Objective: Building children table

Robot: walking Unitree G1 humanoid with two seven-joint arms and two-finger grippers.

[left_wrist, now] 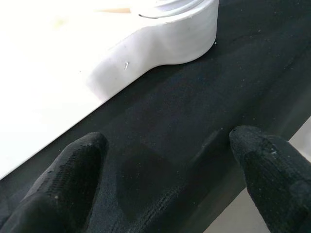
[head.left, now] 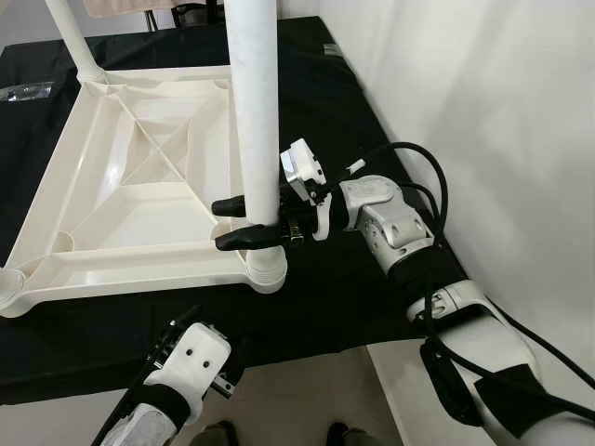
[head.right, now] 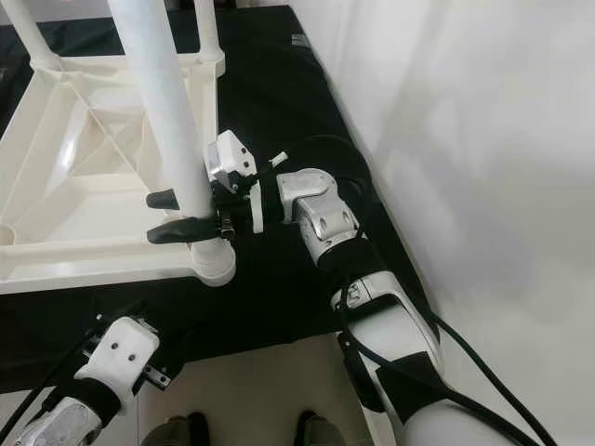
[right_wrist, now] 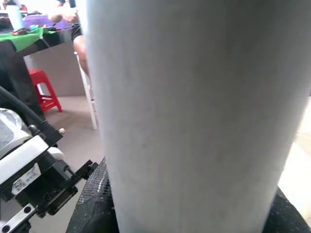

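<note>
A white plastic tabletop [head.left: 102,200] lies upside down on a black-covered table [head.left: 321,297]. A white round leg [head.left: 253,102] stands upright in the near right corner socket [head.left: 267,269]. My right gripper [head.left: 240,221] is shut on this leg just above the socket, one black finger on each side; in the right wrist view the leg [right_wrist: 194,116] stands close up. Another leg [head.left: 74,37] stands at the far left corner. My left gripper [left_wrist: 165,179] hangs open near the table's front edge, below the tabletop's corner [left_wrist: 165,39], holding nothing.
A white wall [head.left: 502,111] runs along the table's right side. The table's front edge [head.left: 279,358] is close to me, with pale floor and shoe tips [head.left: 279,435] below it. In the right wrist view a red stool [right_wrist: 41,90] stands in a room beyond.
</note>
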